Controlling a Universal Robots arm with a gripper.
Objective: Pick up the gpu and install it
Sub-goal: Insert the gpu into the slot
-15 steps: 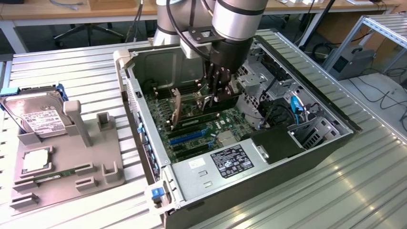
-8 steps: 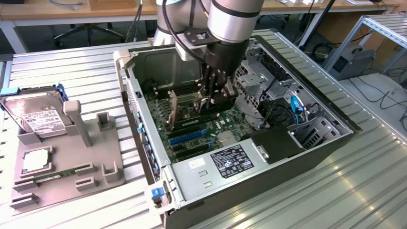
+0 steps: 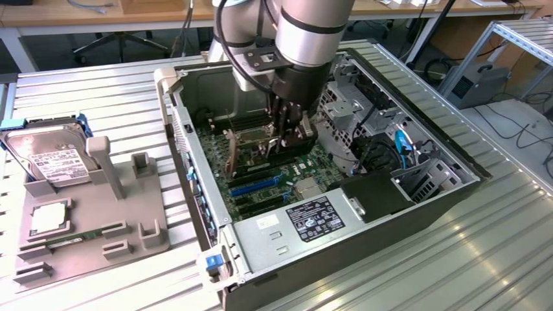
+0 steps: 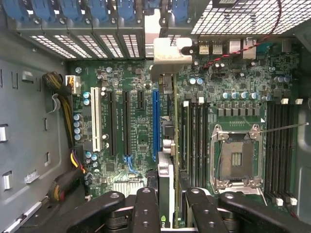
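The gripper (image 4: 167, 206) is closed on the gpu (image 4: 167, 145), which it holds edge-on between its fingers (image 4: 146, 204), with the card's pale bracket (image 4: 171, 51) at the far end toward the case's rear slot openings. In the exterior view the gripper (image 3: 288, 139) is deep inside the open computer case (image 3: 186, 136), just above the motherboard (image 3: 298, 172). The card hangs close to the blue expansion slot (image 4: 155, 124), but whether its edge lines up with that slot cannot be told. Judged from here, a card that is slightly tilted or offset could strike the slot's rim or nearby capacitors rather than enter. The bracket could also catch on the rear frame, twisting the card in the grip. The open CPU socket (image 4: 236, 158) lies near and could be damaged by a sideways slip. As for counts: one arm, one gpu, one case. On the grey holder tray (image 3: 87, 253) outside the case there is one hard drive (image 3: 48, 159), one memory stick (image 3: 74, 238) and one square chip (image 3: 48, 217). The wrist view shows one blue slot and one white slot (image 4: 96, 121); the black slots cannot be counted surely.
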